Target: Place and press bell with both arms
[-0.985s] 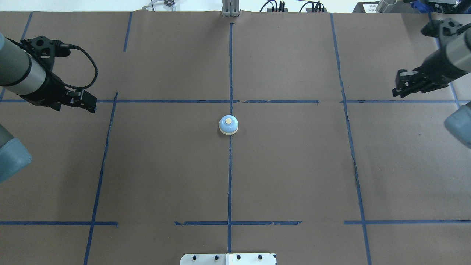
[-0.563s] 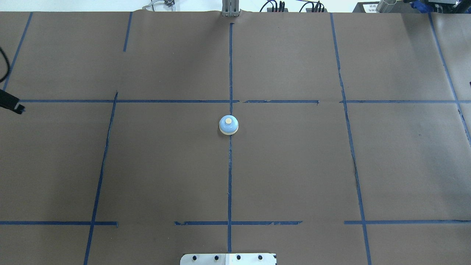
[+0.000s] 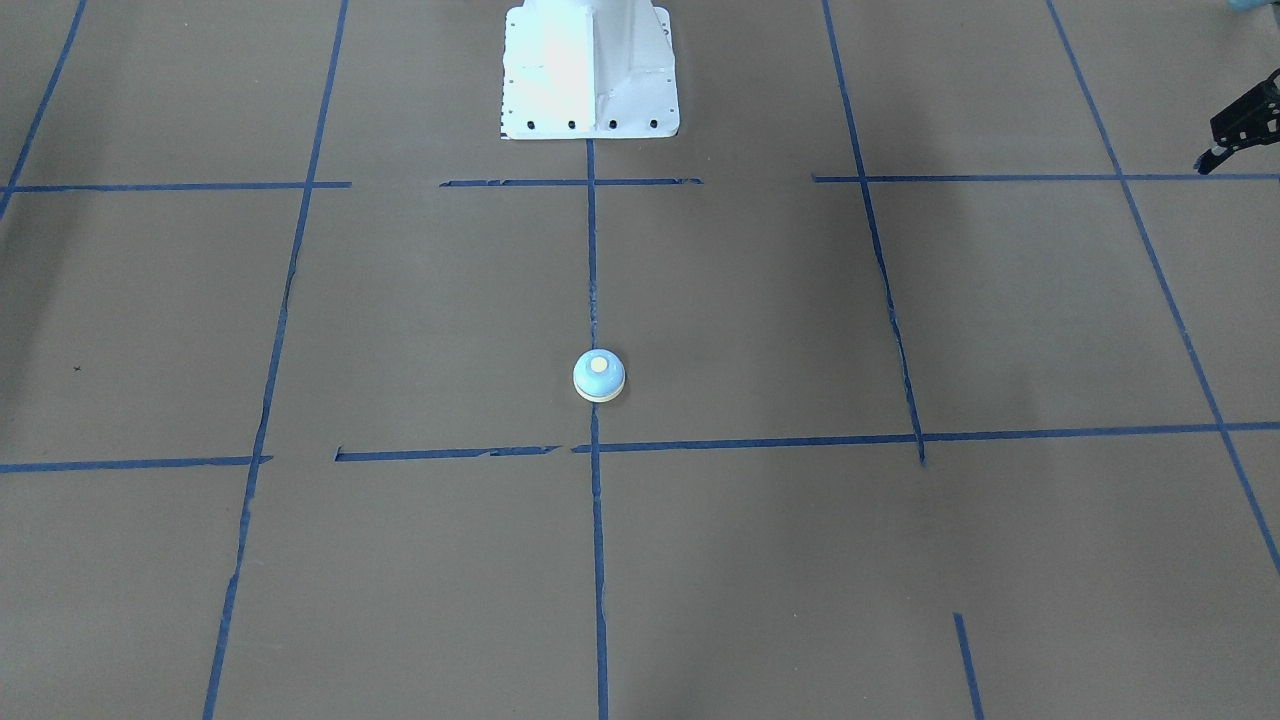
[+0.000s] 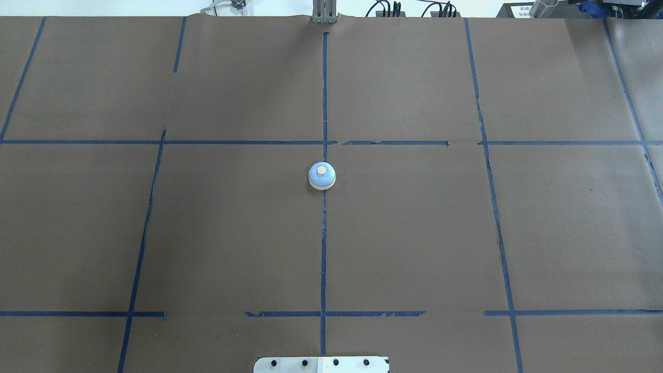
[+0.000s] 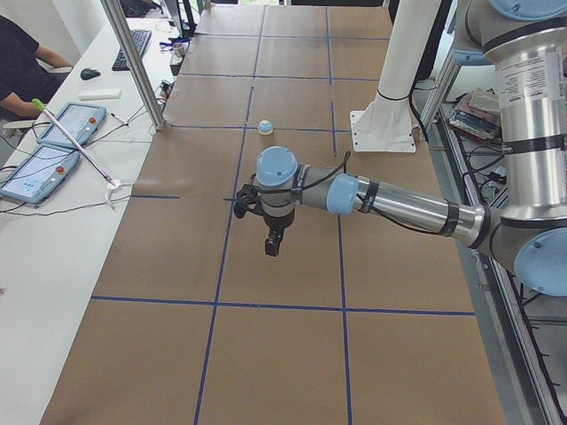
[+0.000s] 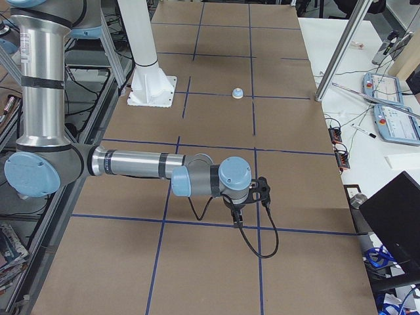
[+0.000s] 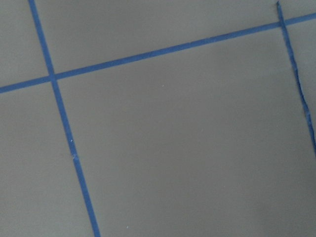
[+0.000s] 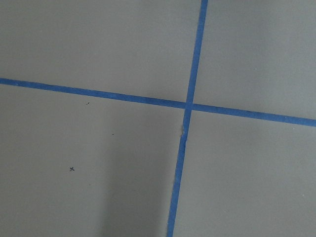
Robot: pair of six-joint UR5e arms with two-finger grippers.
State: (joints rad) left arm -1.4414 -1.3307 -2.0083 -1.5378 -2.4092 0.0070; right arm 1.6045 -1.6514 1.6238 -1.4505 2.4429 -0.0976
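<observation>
Left tool (image 5: 273,248) and right tool (image 6: 237,219) withdrew; bell (image 4: 321,176) unmoved.

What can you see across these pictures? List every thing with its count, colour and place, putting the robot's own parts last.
bell: one, light blue with cream button and base, upright on the centre tape line.
table: one, brown paper cover, blue tape grid.
pedestal: one, white, at the robot's edge of the table.
tablets: two, grey, on the white side bench.
person: one, dark top, at that bench.
left arm, right arm: grey-silver with light-blue caps, over opposite table ends.
left end effector, right end effector: black, pointing down, far from the bell; open or shut unclear.
</observation>
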